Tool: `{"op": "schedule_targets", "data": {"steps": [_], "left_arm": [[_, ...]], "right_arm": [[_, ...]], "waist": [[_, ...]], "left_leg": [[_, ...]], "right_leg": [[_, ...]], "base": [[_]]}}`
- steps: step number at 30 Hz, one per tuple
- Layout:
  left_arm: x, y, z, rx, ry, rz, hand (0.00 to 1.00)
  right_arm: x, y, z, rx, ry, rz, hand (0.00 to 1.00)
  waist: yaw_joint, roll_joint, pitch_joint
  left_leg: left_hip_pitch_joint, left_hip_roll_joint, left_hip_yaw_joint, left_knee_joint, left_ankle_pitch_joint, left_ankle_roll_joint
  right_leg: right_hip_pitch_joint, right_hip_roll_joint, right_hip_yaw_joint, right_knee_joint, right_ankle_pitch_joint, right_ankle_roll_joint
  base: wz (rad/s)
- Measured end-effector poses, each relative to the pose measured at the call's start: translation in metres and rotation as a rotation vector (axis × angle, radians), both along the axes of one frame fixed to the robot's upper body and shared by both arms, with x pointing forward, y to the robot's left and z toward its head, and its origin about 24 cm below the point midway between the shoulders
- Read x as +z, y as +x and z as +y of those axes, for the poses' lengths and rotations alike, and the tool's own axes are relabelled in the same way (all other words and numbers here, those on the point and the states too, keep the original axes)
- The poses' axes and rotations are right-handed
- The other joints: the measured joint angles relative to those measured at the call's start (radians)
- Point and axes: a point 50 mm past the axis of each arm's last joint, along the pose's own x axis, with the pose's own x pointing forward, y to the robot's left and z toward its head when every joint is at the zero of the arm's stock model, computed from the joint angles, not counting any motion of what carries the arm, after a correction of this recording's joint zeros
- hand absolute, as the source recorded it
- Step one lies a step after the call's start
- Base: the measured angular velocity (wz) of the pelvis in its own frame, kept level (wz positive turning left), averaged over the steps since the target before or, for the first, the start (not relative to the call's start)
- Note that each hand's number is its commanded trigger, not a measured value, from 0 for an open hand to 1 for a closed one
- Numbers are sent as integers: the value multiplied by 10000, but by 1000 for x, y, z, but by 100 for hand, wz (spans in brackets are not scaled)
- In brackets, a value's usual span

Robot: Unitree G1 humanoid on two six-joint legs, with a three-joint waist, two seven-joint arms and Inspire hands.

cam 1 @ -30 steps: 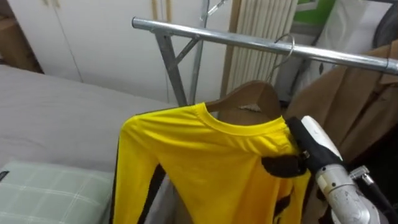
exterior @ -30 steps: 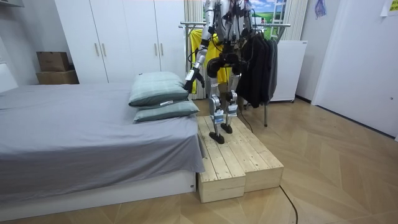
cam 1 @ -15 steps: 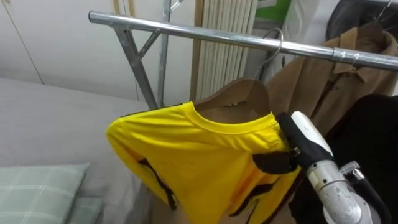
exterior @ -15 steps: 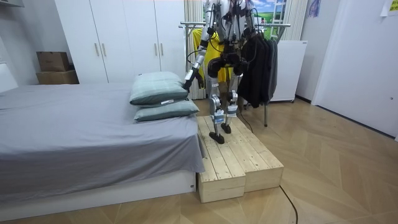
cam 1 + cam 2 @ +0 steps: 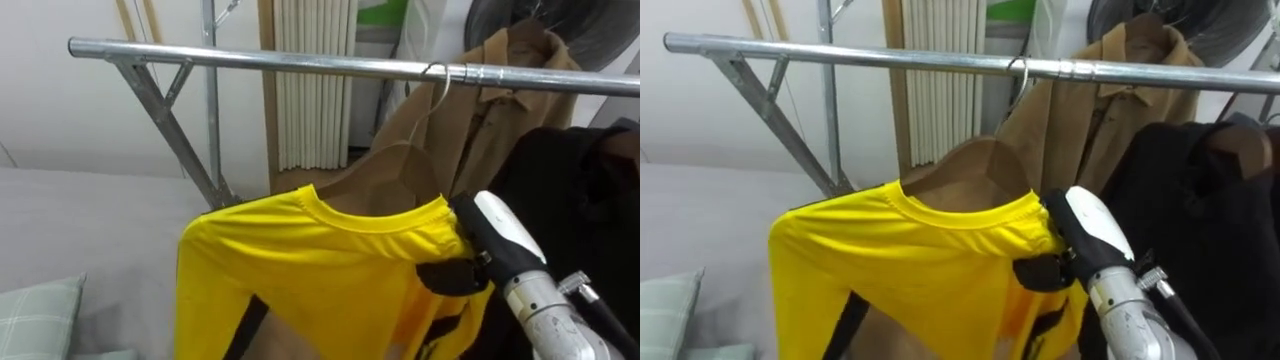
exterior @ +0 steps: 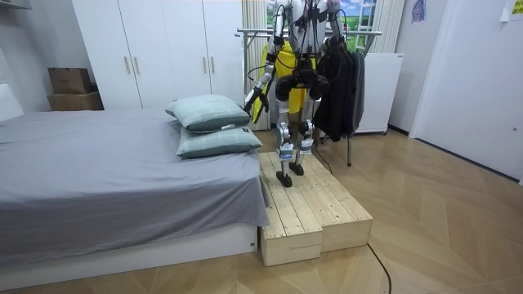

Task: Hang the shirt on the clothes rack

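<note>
Shirt, yellow; shoulder in right hand

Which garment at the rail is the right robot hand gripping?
The bright yellow shirt on the wooden hanger: the right robot hand pinches its shoulder; the tan coat and black garment hang untouched beside it.
</note>
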Motion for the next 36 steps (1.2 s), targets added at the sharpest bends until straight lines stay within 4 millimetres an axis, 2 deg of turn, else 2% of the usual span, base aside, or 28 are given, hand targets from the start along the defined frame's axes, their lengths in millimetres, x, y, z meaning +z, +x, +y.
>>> {"op": "schedule_targets", "data": {"steps": [5, 10, 15, 25, 33, 36], "left_arm": [[0, -1, 2, 122, -157, -80, 0], [2, -3, 7, 395, -100, -139, 0], [2, -4, 8, 409, -81, -153, 0], [2, -6, 9, 492, -99, -115, 0], [3, -12, 10, 480, -250, 3, 0], [3, -12, 11, 508, -213, 14, 0]], "right_arm": [[3, 0, -7, -89, 240, 37, 100], [4, 0, -9, -80, 536, 85, 100], [2, 0, -10, -40, 522, 225, 100], [-2, 0, -14, -135, 467, 627, 100], [-3, 0, -16, -117, 466, 725, 100], [-10, 0, -23, -269, 696, 1170, 100]], "waist": [[9, -43, 5], [-65, -300, 65], [-158, -381, 64], [-224, -416, 59], [-223, -413, 60], [-204, -412, 62]], "left_leg": [[95, -29, -3, -76, 2, 2], [132, -83, -9, -111, 8, 8], [150, -97, -38, -106, 23, 40], [213, -63, -11, -92, 2, 114], [376, -34, -25, -172, 2, 116], [541, -24, -113, -201, 2, 116]], "right_leg": [[54, 8, 86, -18, -1, -6], [83, 128, 479, -50, 20, 26], [127, 146, 573, -73, 51, 70], [246, 167, 639, -401, 87, 221], [358, 182, 617, -401, -81, 140], [552, 176, 553, -417, -156, 182]], "base": [[-2], [-10], [1], [0], [1], [10]]}}
